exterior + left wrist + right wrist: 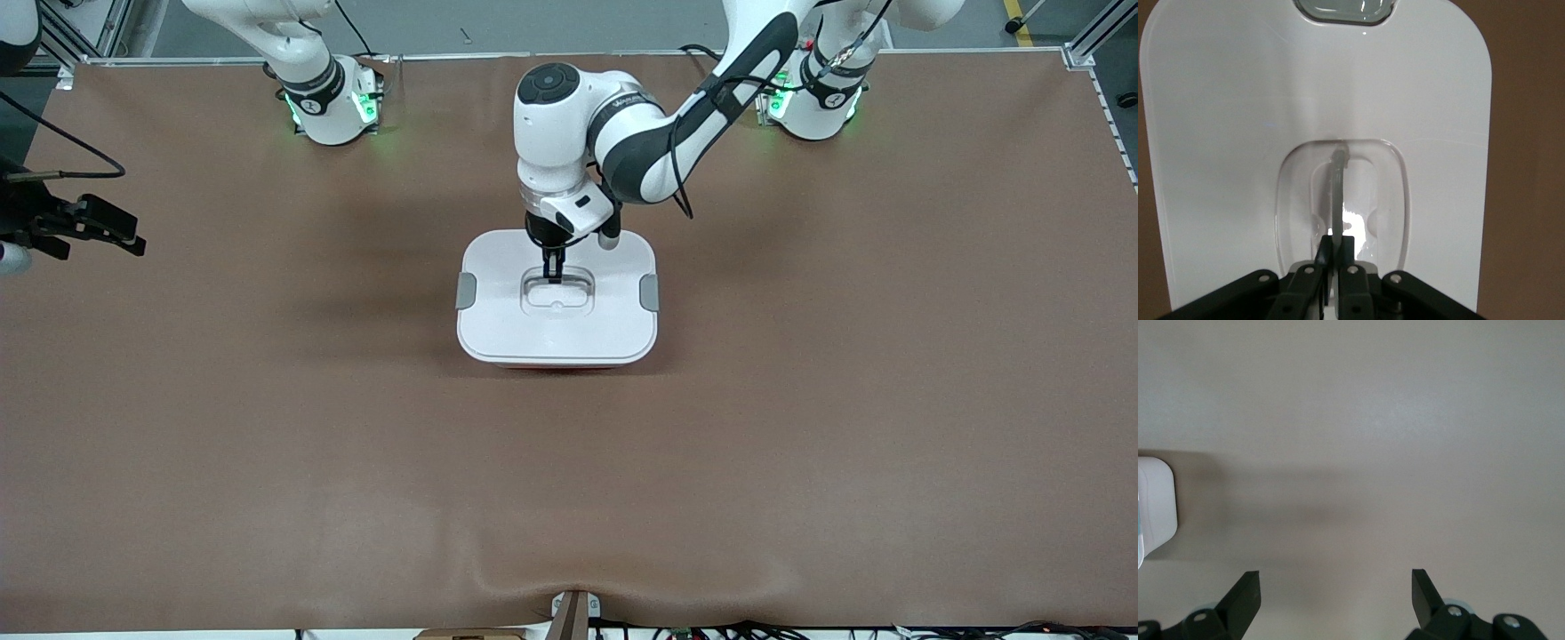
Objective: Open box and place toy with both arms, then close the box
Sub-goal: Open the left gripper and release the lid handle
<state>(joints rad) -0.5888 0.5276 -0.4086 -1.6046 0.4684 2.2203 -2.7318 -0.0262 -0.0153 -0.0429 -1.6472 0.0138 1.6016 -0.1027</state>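
A rounded-rectangular pale pink plastic box [557,298] with a white lid is sitting closed at the middle of the brown counter [800,427], 2 grey side clips [466,291] showing at its ends. The left end effector [554,268] is reaching down into the lid's clear recessed handle [1338,200], its fingers pinched together on the thin handle bar. The right end effector [1335,587] is waiting over bare counter toward the right arm's end, its fingers spread wide apart. The pink plush toy is not showing in any view. The likely risk: if the clips are latched, lifting by the handle could hoist or tip the whole box, and the narrow grip on slick clear plastic could slip. The counter is a smooth, matte brown sheet, slightly rippled at the edge nearest the front camera, with aluminium framing and cables around it.
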